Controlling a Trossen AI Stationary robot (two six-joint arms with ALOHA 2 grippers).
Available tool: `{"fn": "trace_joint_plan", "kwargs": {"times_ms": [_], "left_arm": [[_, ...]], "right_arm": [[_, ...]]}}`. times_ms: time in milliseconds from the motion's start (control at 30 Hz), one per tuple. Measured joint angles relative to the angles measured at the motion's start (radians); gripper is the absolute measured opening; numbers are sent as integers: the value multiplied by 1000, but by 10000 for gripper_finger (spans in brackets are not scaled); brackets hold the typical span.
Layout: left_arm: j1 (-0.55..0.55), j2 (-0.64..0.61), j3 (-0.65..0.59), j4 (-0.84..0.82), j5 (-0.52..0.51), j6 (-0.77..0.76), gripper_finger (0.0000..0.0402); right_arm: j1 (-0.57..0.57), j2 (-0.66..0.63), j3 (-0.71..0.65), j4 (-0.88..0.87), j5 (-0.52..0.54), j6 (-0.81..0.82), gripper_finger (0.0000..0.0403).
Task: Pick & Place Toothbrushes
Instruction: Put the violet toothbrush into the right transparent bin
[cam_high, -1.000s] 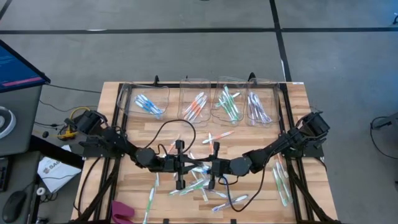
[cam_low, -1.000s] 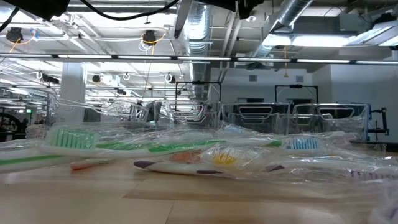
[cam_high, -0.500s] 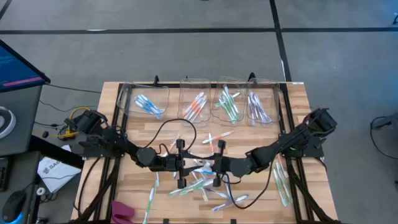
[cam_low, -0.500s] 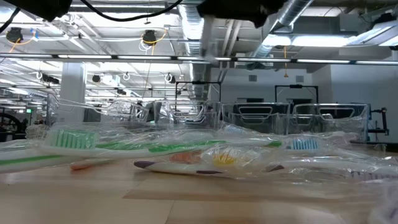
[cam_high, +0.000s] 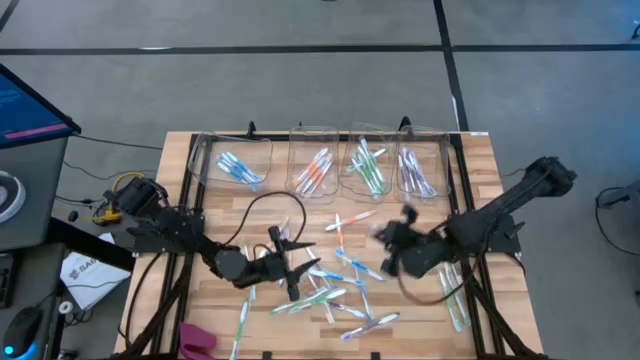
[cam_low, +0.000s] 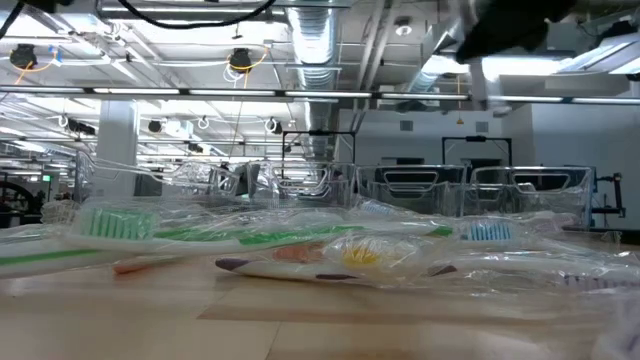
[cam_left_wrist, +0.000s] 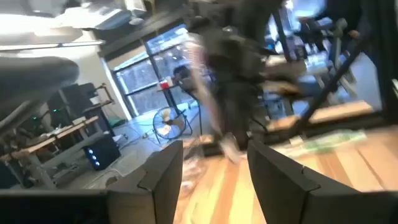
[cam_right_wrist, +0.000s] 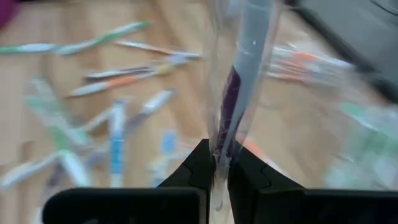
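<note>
wooden bench (cam_high: 215, 155) under open workshop ceiling, four clear bins (cam_high: 322, 160) along far edge. loose toothbrushes (cam_high: 340, 290) scattered mid-bench, more sorted in bins. right gripper (cam_right_wrist: 217, 163) clenched on purple-accented toothbrush (cam_right_wrist: 239, 74), raised right of centre, brush long axis running straight out from fingers. purple bin lies beyond it, nearest this arm. left gripper (cam_left_wrist: 214, 165) released, empty, raised beside scatter.

Loose toothbrushes (cam_high: 330, 295) litter the middle and near part of the tabletop (cam_high: 180, 190), clear bins (cam_high: 325, 165) line its far edge, and what seems a bare strip lies between, crossed by a black cable (cam_high: 262, 205).
</note>
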Motion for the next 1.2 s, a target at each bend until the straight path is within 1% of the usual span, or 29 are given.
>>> {"fn": "trace_joint_plan", "kwargs": {"times_ms": [67,133,200,267,333,433,500,633,700,800,867,933,1067,1133,1200], "left_arm": [[-8,-21,0,-54,1,0,164],[-13,-54,0,-120,-1,-8,155],[-13,-86,0,-193,-1,-45,148],[-13,-122,0,-272,-1,-86,141],[-13,-158,0,-338,1,-129,135],[-13,-204,0,-440,3,-196,129],[-13,-232,0,-496,3,-235,126],[-13,-278,0,-642,4,-322,122],[-13,-297,0,-717,4,-361,122],[-13,-315,0,-814,4,-390,121],[-14,-323,0,-837,4,-393,121],[-13,-326,0,-845,4,-389,121],[-13,-331,0,-848,4,-300,121],[-13,-331,0,-849,4,-282,121],[-18,-331,0,-849,4,-280,121]], "right_arm": [[-4,-73,0,-111,41,62,19],[-16,-144,0,-203,109,108,19],[-43,-214,0,-290,167,151,19],[-100,-278,0,-369,187,180,19],[-183,-333,0,-435,178,187,19],[-344,-397,0,-492,97,208,19],[-464,-429,0,-510,14,190,19],[-688,-450,0,-511,-207,73,19],[-782,-445,0,-512,-281,11,19],[-903,-414,0,-512,-336,-76,19],[-976,-382,0,-511,-363,-150,19],[-1049,-344,0,-508,-387,-219,19],[-1189,-260,0,-479,-463,-334,19],[-1243,-211,0,-476,-494,-374,19],[-1286,-157,0,-479,-499,-401,22]]}}
